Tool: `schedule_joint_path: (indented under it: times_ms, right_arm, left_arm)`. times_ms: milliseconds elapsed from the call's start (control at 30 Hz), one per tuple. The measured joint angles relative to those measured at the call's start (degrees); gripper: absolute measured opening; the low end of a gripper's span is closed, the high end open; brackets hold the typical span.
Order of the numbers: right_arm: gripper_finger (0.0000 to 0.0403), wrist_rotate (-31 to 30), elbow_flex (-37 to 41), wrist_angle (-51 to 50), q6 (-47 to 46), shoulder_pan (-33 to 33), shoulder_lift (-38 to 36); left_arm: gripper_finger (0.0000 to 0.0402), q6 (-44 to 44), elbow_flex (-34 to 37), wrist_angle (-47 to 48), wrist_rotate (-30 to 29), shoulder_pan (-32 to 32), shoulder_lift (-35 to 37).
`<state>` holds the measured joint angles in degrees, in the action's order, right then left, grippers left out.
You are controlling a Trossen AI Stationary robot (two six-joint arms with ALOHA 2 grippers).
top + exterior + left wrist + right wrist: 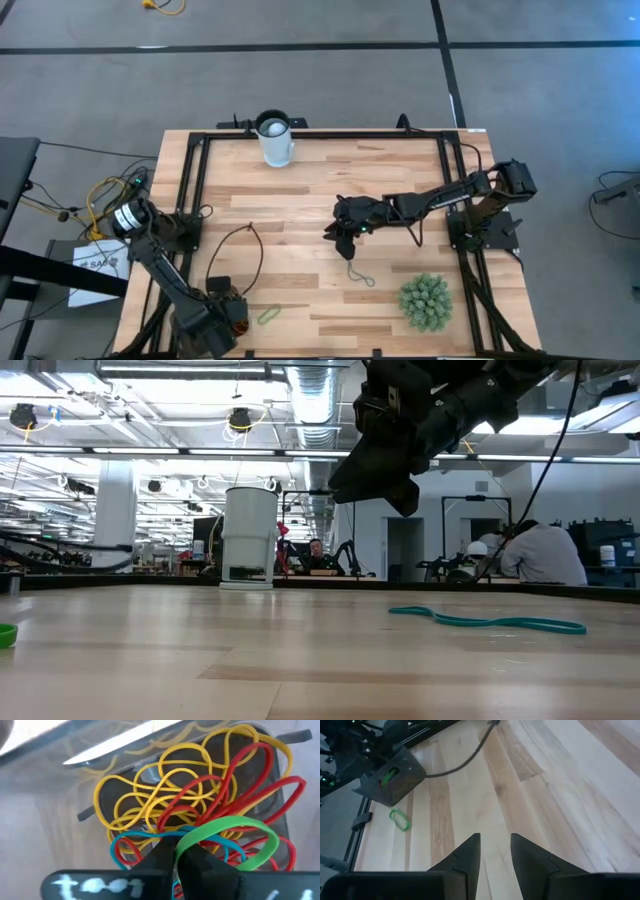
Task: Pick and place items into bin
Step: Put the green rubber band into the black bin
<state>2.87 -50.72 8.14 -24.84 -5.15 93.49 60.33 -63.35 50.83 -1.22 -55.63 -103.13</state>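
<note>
Left arm delivering a green band to the bin

The left gripper (182,857), closed on a green band (235,835), hangs over the bin (280,785) (already full of yellow and red bands (165,785)); release comes next. The right gripper (495,852), slightly open and empty, hovers near a teal band (362,276); another green band (268,315) lies beside the bin.

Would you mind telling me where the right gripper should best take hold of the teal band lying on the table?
Probably from straight above, pinching across a single strand near the middle of the teal band. It lies flat and wavy on the table, just beside the open right gripper.
</note>
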Motion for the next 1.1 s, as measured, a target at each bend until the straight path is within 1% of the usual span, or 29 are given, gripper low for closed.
schedule_joint_path:
  times_ms: [200, 367, 433, 600, 767, 867, 933, 1000, 1100]
  right_arm:
    - [0.0102, 0.00, 0.00, -0.07, 0.00, -0.11, 0.00]
    - [0.0102, 0.02, 0.00, -0.20, 0.00, -0.48, 0.00]
    - [0.0102, 0.04, 0.00, -0.23, 0.00, -0.48, 0.00]
    - [0.0102, 0.02, 0.02, -0.44, 0.00, -0.46, 0.00]
    - [0.0102, 0.04, 0.02, -0.46, 0.44, -0.46, 0.00]
    - [0.0102, 0.04, 0.02, -0.36, 3.55, -0.78, 0.13]
    - [0.0102, 0.06, 0.03, -0.02, 6.40, -1.06, 0.61]
    - [0.0102, 0.07, 0.11, -0.27, 9.58, -1.54, 0.63]
    - [0.0102, 0.05, -0.04, 1.67, 13.70, -2.27, 2.32]
  left_arm:
    - [0.0006, 0.26, 0.00, 0.82, 0.27, 1.57, -0.02]
    - [0.0008, -2.86, 0.00, 1.16, -3.91, 1.63, -0.04]
    - [0.0013, -3.71, 0.00, 1.16, -4.19, 1.65, -0.04]
    - [0.0044, -3.74, 0.00, 1.18, -2.92, 1.66, -0.04]
    - [0.0088, -4.39, 0.00, 2.08, -3.96, 1.67, -0.04]
    - [0.0112, -7.31, 0.00, 2.78, -4.47, 1.93, 0.02]
    - [0.0121, -10.79, -0.13, 3.25, -1.14, 2.42, 0.74]
    - [0.0122, -12.82, -1.62, 5.10, 1.24, 3.08, 1.85]
    - [0.0117, -14.63, -5.67, 11.02, -0.06, 3.67, 3.93]
